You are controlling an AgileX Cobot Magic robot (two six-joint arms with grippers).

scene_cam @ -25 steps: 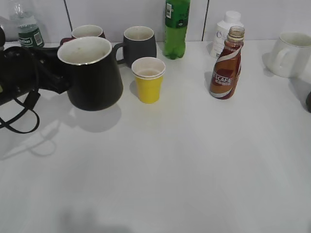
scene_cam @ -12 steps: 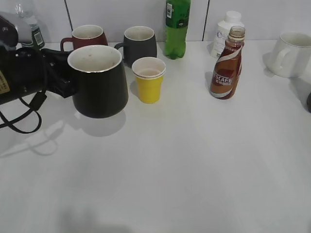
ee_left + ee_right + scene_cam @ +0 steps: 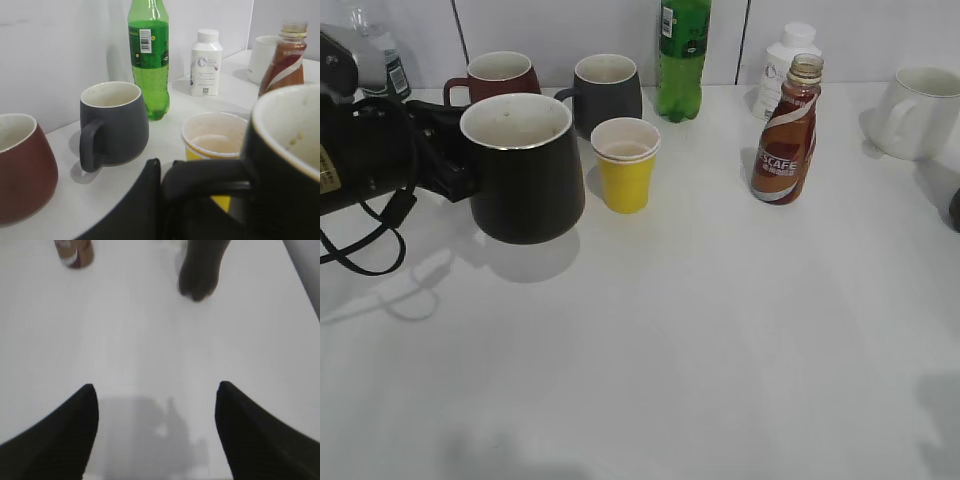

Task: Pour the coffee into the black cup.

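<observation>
The coffee (image 3: 787, 132) is a curvy brown bottle with a white swirl, and its label reads "SCAFE" in white letters, the first part turned out of sight. The tall green bottle (image 3: 682, 58) at the back carries a barcode sticker; the white bottle (image 3: 782, 64) behind the coffee has small print too fine to read. The left arm reaches in low from the left edge, a black cable looping under it, and the left gripper (image 3: 165, 195) is pinched on the handle of the black cup (image 3: 523, 167), which stands upright with its pale inside showing. A yellow cup (image 3: 626, 164) stands just beside the black cup, between it and the coffee, well apart to the right. The right gripper (image 3: 156, 432) hovers above bare table with its fingers spread wide, the coffee's base far ahead at the top left of its view
</observation>
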